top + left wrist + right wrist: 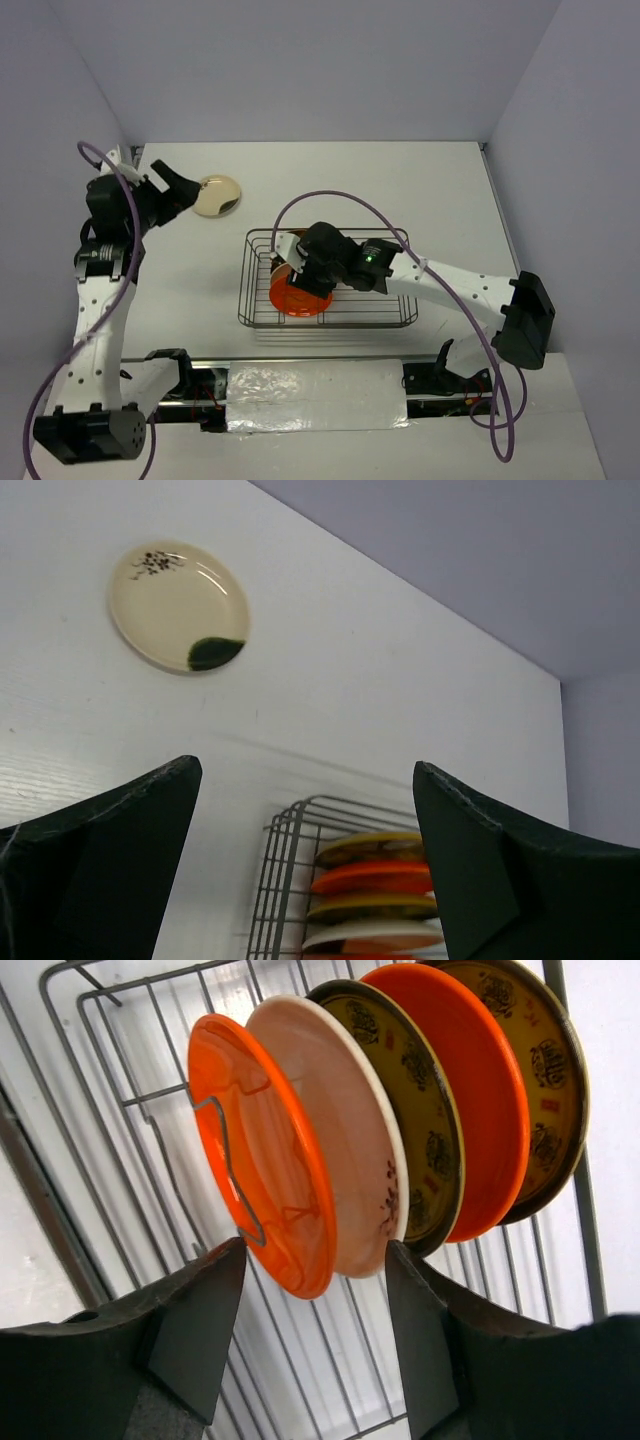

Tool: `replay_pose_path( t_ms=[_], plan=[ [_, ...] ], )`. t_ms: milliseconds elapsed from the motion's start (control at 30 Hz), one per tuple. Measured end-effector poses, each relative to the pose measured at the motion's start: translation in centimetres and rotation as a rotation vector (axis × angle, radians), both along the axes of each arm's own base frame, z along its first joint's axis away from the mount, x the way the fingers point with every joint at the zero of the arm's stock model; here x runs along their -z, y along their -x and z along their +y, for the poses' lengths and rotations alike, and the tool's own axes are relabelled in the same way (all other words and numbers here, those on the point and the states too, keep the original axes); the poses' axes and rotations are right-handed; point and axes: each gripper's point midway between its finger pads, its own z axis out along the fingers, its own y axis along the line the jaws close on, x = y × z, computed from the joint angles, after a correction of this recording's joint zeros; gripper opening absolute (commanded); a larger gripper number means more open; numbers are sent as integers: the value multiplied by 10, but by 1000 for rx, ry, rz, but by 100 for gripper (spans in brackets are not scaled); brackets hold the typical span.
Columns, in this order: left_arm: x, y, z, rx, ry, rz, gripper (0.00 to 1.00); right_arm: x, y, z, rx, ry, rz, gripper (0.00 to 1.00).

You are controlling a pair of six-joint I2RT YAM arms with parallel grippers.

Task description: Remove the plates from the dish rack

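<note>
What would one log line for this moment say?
left gripper open above table, cream plate lying beyond it | right gripper closing astride front orange plate and pale plate in rack | rack holds five

We see a white bench (400,190) filling the middle of the overhead view, matte and evenly lit, with only soft shadows on it; in the left wrist view its surface shows a faint, fine grain towards the lower left. Across the top of the overhead frame stands a plain, pale lilac back wall (300,70); a left wall (50,100) and a right wall (575,150) of the same colour slant in at the upper left and upper right, closing the bench in on three sides. Along the bottom of the frame runs a dark strip (200,385), its middle covered by a crinkled, shiny sheet (315,395).
</note>
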Motion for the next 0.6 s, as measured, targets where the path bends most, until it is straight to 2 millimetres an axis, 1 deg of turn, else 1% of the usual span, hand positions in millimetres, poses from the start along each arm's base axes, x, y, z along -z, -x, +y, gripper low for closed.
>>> replay_pose_path(
  t_ms=[33,67,133,233,267,300,333,433,467,500,533,567,600],
  plan=[
    [0,12,-8,40,-18,-17,100,0,-1,0,-5,4,-8,57],
    [6,20,-14,74,-34,-17,100,1,-2,1,-8,6,-14,54],
    [35,29,-18,109,-52,43,100,1,-3,2,-15,8,-18,47],
    [86,41,-17,131,-69,180,99,6,-3,6,-31,8,-10,39],
    [99,46,-18,138,-69,223,100,9,-2,8,-39,10,-1,38],
    [106,50,-18,145,-75,248,100,11,-1,10,-44,11,7,38],
    [110,53,-18,149,-77,263,100,13,-2,11,-47,13,7,38],
    [108,53,-17,159,-93,253,100,16,-3,14,-47,8,7,36],
    [108,53,-18,163,-96,250,100,17,-4,14,-47,8,5,27],
    [108,53,-18,165,-97,249,100,18,-5,15,-49,11,-1,22],
    [107,53,-18,168,-96,247,100,18,-7,16,-44,10,-6,14],
    [107,53,-19,171,-96,246,99,19,-9,16,-44,11,-10,0],
    [106,53,-19,173,-96,244,100,19,-10,16,-46,15,-19,0]
  ],
)
